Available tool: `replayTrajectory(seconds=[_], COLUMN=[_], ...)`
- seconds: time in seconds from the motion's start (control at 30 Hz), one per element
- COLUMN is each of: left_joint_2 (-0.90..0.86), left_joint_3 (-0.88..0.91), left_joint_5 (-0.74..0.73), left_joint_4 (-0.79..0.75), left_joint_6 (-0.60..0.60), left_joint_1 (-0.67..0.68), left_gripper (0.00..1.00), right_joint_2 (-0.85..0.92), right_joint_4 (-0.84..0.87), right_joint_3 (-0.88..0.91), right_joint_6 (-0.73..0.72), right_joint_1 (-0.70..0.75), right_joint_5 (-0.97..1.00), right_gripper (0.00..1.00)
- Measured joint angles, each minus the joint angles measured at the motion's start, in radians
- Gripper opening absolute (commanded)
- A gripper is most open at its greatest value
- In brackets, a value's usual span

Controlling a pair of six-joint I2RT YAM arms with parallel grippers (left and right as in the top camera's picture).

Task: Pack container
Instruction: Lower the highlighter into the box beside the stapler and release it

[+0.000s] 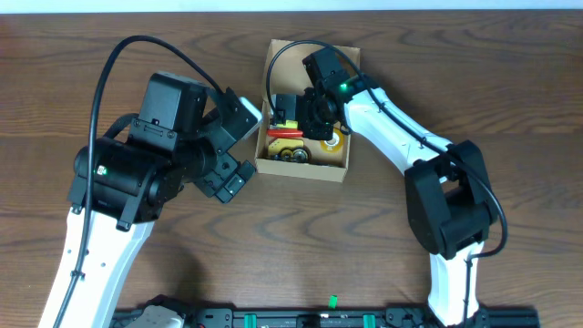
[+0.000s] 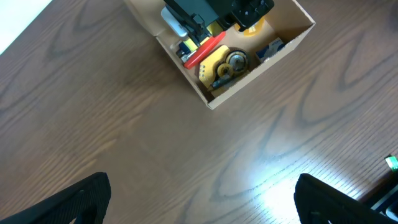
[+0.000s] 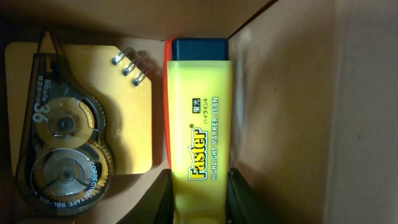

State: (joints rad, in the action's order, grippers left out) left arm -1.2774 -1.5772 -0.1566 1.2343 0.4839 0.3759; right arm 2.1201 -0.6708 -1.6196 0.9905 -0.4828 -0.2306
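The container (image 1: pixel 305 171) is a tan cardboard box standing open at the table's middle back, also in the left wrist view (image 2: pixel 261 68). My right gripper (image 1: pixel 314 114) reaches down inside it. In the right wrist view its jaws (image 3: pixel 199 186) are shut on a yellow highlighter (image 3: pixel 199 112) with a dark blue cap, beside the box's inner wall (image 3: pixel 292 93). A correction tape (image 3: pixel 62 155) lies on a small yellow spiral notepad (image 3: pixel 130 112) to the highlighter's left. My left gripper (image 1: pixel 244 148) hovers open just left of the box, nothing between its fingers (image 2: pixel 74 199).
A red pen (image 1: pixel 284 133) and other small stationery lie in the box's left half. The box's flap lid (image 1: pixel 310 50) stands open at the back. Bare wooden table (image 2: pixel 124 124) spreads under the left gripper. A black rail (image 1: pixel 328 319) runs along the front edge.
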Motion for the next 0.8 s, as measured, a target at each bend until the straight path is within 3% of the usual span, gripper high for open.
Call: replayTrajectory(seconds=[0.2, 0.37, 0.57, 0.77, 0.8], left_joint_2=[0.000, 0.000, 0.000, 0.000, 0.000], left_joint_3=[0.000, 0.000, 0.000, 0.000, 0.000], left_joint_5=[0.000, 0.000, 0.000, 0.000, 0.000], left_joint_4=[0.000, 0.000, 0.000, 0.000, 0.000], left_joint_6=[0.000, 0.000, 0.000, 0.000, 0.000], left_joint_1=[0.000, 0.000, 0.000, 0.000, 0.000], left_gripper=[0.95, 0.95, 0.95, 0.95, 0.95], right_joint_2=[0.000, 0.000, 0.000, -0.010, -0.019], right_joint_4=[0.001, 0.002, 0.004, 0.001, 0.002], right_joint_3=[0.000, 0.000, 0.000, -0.015, -0.025], right_joint_6=[0.007, 0.008, -0.007, -0.090, -0.103], right_joint_1=[0.000, 0.000, 0.000, 0.000, 0.000], right_joint_5=[0.000, 0.000, 0.000, 0.004, 0.004], right_gripper=[0.39, 0.37, 0.29, 0.01, 0.01])
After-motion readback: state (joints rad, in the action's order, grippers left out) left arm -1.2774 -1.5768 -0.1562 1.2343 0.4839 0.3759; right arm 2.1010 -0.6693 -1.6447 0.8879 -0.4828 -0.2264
